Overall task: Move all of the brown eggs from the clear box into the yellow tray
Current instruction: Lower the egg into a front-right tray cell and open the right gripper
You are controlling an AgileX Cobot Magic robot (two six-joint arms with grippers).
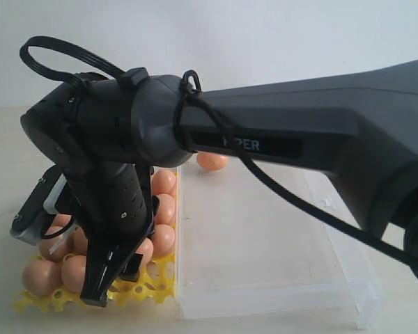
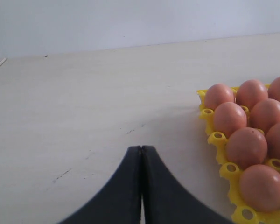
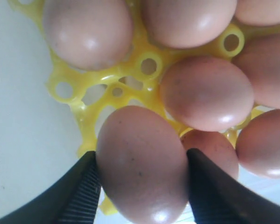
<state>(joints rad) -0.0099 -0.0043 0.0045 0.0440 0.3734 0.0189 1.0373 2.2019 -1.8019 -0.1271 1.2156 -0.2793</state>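
Orange-brown, the held egg [image 3: 140, 158] is pinched by the right pincer [image 1: 111, 285] over the yellow tray [image 1: 150, 292], lower left, probably for a free cup; left pincer [image 2: 141, 154] pressed together; another egg [image 1: 212, 161] waits at the clear box [image 1: 279, 296] top edge.

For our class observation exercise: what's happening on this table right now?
The right gripper holds a brown egg over the yellow tray, which already carries many eggs. The left gripper sits shut and empty over the table beside the tray. One egg is visible at the clear box's far end.
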